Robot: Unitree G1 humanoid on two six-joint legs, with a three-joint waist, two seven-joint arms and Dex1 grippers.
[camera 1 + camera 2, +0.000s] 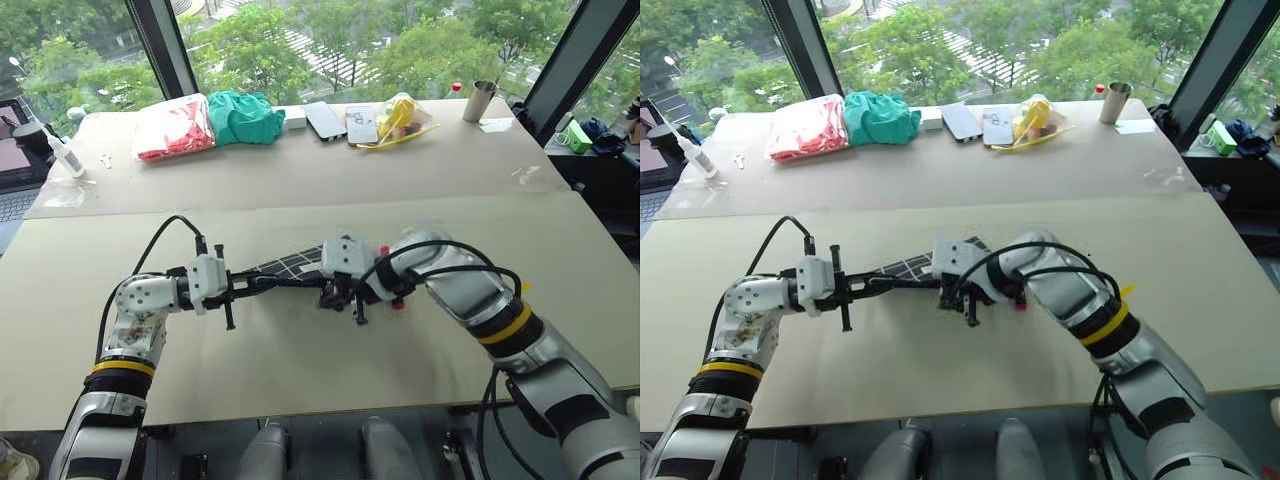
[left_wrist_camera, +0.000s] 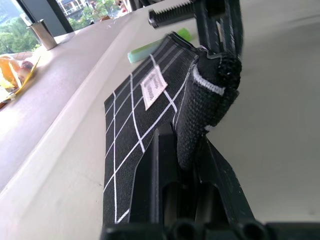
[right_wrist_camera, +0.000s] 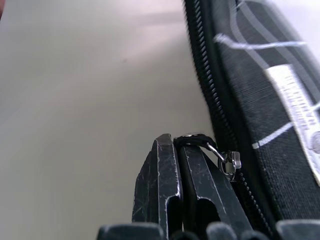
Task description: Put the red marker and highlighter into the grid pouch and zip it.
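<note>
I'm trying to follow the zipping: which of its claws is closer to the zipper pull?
Right. The right gripper is shut on the zipper pull itself, at the pouch's edge. The left gripper pinches the pouch's opposite end, away from the pull.

This looks like an office or test room high up in a building. Big windows point(image 1: 330, 40) show treetops, and a laptop point(image 1: 12, 165) sits beside the long worktop point(image 1: 300, 180).
</note>
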